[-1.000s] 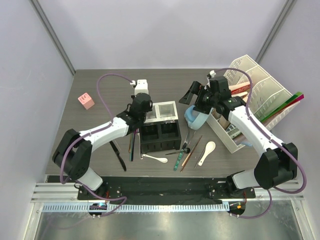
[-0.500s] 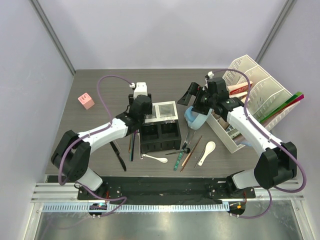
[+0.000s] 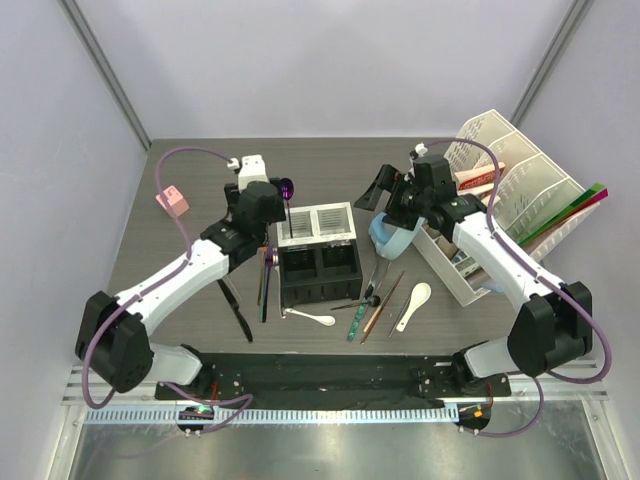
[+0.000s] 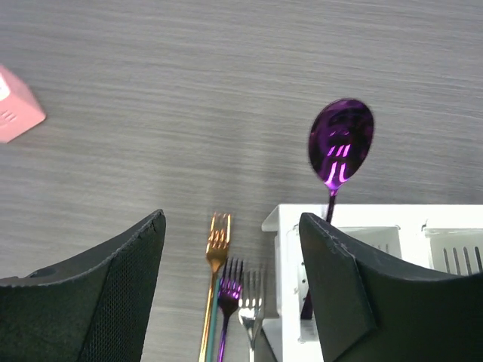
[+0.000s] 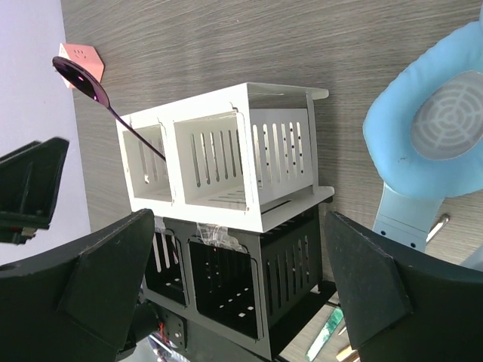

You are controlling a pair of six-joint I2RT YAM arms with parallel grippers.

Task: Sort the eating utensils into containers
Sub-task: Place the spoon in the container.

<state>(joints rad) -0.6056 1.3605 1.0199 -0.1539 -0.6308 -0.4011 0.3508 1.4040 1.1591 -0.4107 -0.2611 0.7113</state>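
Note:
The purple spoon (image 3: 287,188) stands bowl-up in the left white-rimmed compartment of the black caddy (image 3: 320,262). My left gripper (image 3: 262,226) hangs open just left of the caddy, apart from the spoon (image 4: 341,143). Below its jaws lie a copper fork (image 4: 217,243), a purple fork (image 4: 230,290) and a silver fork (image 4: 253,302). My right gripper (image 3: 384,194) hovers open behind the caddy's right side, holding nothing, and looks onto the caddy (image 5: 226,151). White soup spoons (image 3: 316,318) (image 3: 413,303), chopsticks (image 3: 386,298), a green-patterned piece (image 3: 357,322) and a black knife (image 3: 238,312) lie on the table.
A light blue ring-shaped thing (image 3: 392,236) (image 5: 438,143) lies right of the caddy. The big white slotted rack (image 3: 520,190) stands at the right. A small pink block (image 3: 172,202) (image 4: 15,113) sits at the far left.
My left gripper has opened, let go of the purple spoon in the white compartment, and drawn back to the left. The right arm has barely moved.

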